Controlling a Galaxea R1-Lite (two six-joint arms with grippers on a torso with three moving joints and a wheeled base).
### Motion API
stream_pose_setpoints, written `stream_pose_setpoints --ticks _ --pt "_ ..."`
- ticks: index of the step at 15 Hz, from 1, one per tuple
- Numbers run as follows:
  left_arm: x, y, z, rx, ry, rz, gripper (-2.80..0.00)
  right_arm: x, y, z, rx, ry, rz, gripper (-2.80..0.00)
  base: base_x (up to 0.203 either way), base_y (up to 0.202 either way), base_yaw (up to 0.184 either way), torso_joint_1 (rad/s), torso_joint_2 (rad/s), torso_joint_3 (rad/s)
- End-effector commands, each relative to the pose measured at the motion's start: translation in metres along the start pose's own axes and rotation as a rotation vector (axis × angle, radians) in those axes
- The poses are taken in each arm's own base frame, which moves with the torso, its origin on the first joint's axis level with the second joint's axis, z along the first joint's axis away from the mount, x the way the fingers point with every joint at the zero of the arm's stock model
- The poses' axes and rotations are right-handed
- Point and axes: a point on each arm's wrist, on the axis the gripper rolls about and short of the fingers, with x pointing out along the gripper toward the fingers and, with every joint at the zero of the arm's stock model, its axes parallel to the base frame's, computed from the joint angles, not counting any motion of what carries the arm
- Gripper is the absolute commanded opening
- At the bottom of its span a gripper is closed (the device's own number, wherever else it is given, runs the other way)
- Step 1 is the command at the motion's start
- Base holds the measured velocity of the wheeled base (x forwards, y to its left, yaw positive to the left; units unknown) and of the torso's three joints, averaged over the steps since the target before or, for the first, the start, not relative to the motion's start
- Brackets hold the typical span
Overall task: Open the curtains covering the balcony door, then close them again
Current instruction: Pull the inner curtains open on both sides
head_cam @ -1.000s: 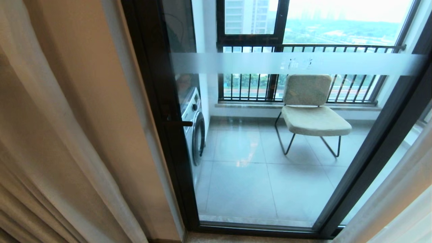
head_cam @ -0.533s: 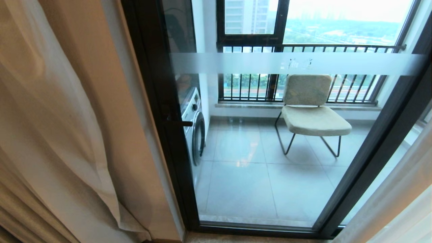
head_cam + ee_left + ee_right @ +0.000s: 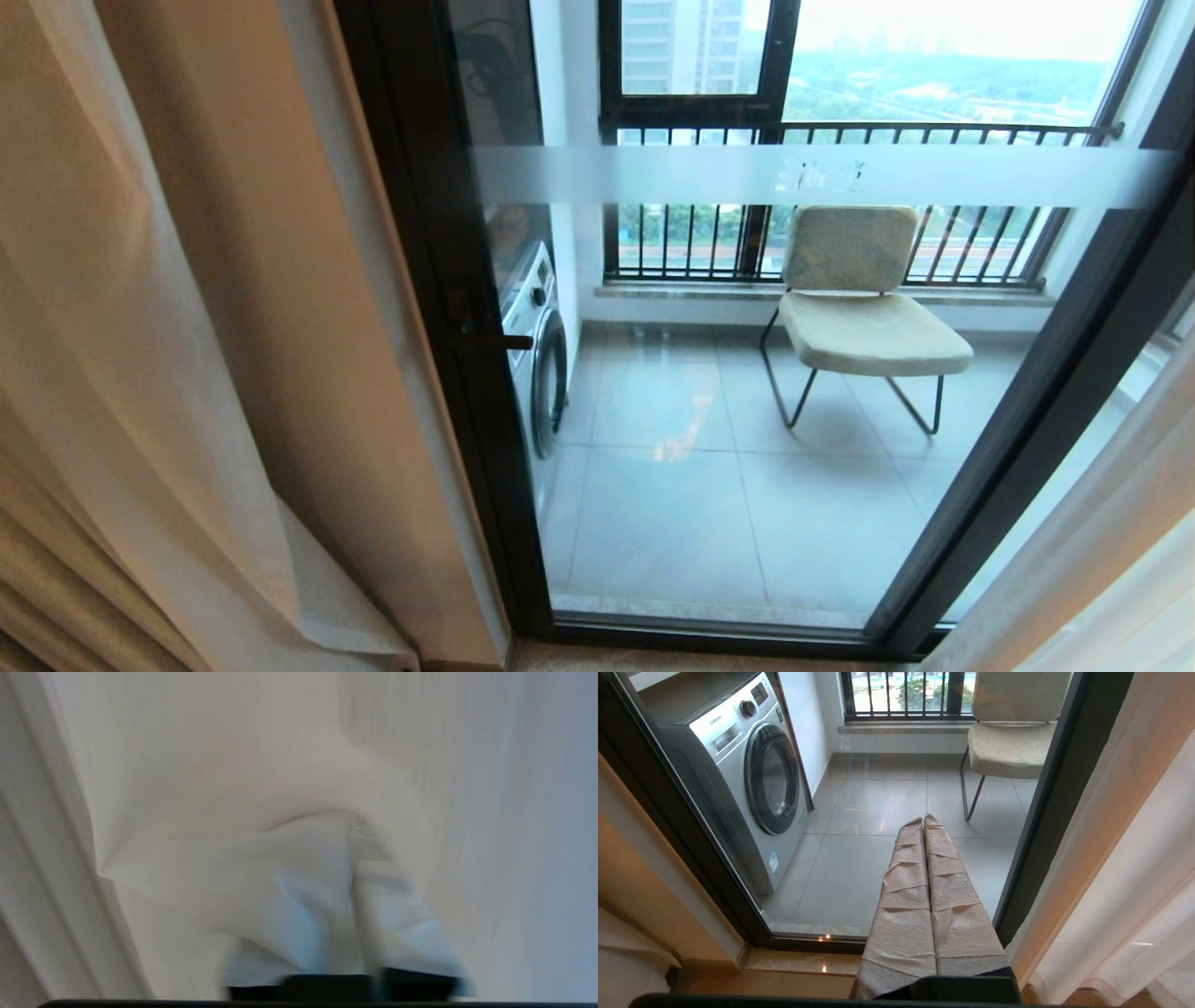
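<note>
The curtains stand drawn to both sides. The left panel [image 3: 140, 373], a thin white sheer with beige pleats at its foot, hangs at the left edge of the head view. The right panel [image 3: 1102, 560] fills the lower right corner. Between them the balcony door [image 3: 747, 467] is uncovered, with its dark frame [image 3: 439, 280], frosted band [image 3: 822, 175] and small handle [image 3: 495, 342]. My left gripper [image 3: 357, 830], in white wrapping, is pressed up against the pale curtain fabric [image 3: 210, 765]. My right gripper [image 3: 923, 819] is shut and empty, low before the glass, next to the right curtain [image 3: 1134, 858].
Behind the glass a washing machine [image 3: 541, 345] stands at the left and a beige chair [image 3: 864, 308] on thin metal legs farther back. A railed window [image 3: 840, 131] closes the balcony. A beige wall strip [image 3: 308, 280] separates the left curtain from the door frame.
The left sheer, bulging toward the door a second ago, has straightened and moved back toward the left. Its lower corner now trails near the foot of the wall.
</note>
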Motion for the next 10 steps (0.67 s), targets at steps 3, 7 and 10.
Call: stream_pose_setpoints --ticks 3,7,10 --pt "-0.026 -0.013 0.01 -0.008 0.018 0.001 0.0 0.0 0.0 0.0 0.0 0.0 0.0 -2.8 0.0 0.0 0.0 0.0 0.0 0.0" --pt "-0.063 -0.03 0.017 -0.021 0.043 0.014 0.0 0.0 0.0 0.0 0.0 0.0 0.0 -2.8 0.0 0.0 0.0 0.0 0.0 0.0" --pt "-0.099 -0.047 0.021 -0.028 0.058 0.033 0.0 0.0 0.0 0.0 0.0 0.0 0.0 -2.8 0.0 0.0 0.0 0.0 0.0 0.0"
